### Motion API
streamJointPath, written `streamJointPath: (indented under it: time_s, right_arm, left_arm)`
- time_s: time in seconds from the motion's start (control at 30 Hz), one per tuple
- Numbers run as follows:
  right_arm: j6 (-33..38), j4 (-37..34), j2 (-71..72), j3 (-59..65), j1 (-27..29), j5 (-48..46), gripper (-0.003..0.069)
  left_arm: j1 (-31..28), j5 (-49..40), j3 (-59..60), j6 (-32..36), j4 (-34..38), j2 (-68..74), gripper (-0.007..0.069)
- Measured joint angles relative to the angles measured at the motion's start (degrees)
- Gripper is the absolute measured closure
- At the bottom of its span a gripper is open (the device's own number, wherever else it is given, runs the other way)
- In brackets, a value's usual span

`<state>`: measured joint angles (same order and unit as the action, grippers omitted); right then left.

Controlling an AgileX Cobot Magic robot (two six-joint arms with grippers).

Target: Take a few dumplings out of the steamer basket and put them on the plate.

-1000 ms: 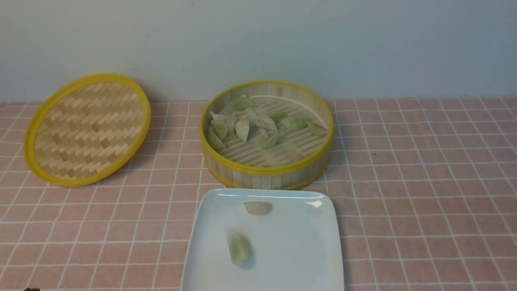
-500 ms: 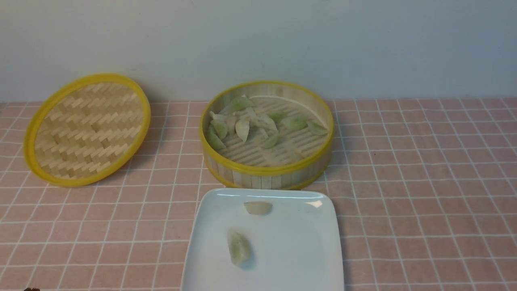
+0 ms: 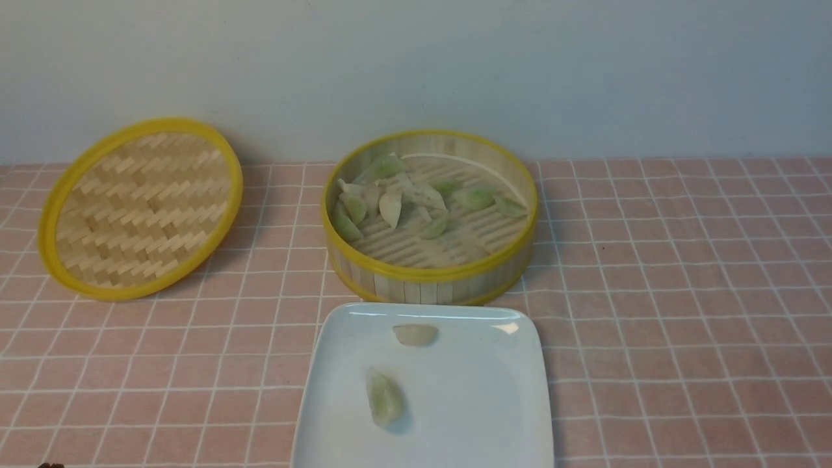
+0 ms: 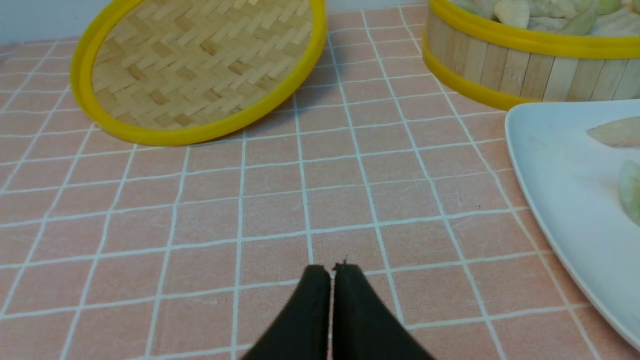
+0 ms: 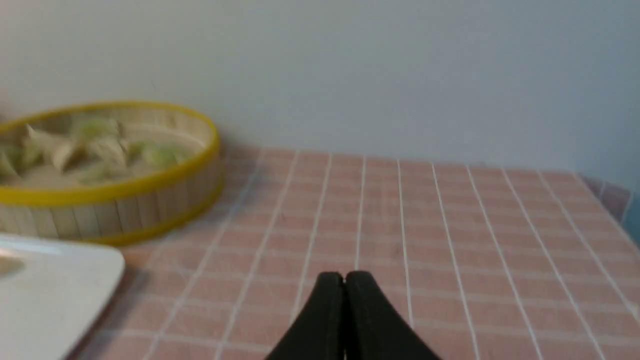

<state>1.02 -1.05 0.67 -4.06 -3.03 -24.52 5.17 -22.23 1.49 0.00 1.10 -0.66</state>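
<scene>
Dumpling lengthwise front-to-back on plate

Steamer basket: pale bamboo slat wall, yellow top and bottom rims, slatted tan floor. Dumplings inside: pale green to off-white, translucent. Plate: glossy white; two dumplings on it, one off-white, one greenish. Lid: tan herringbone weave, yellow rim. Tablecloth: pink, white grid lines. Wall: pale grey-blue. Left gripper, right gripper: black.
</scene>
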Motion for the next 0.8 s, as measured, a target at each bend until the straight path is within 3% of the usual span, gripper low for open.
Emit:
streamJointPath:
  time_s: [0.1, 0.8]
  right_arm:
    - [-0.01, 0.00, 0.00, 4.72, 1.27, -0.91, 0.0673]
    - [0.13, 0.00, -0.01, 5.20, 1.40, 1.84, 0.0673]
  left_arm:
    - [0.00, 0.00, 0.00, 0.00, 0.00, 0.00, 0.0631]
    - [0.00, 0.11, 0.01, -0.44, 0.00, -0.07, 0.0631]
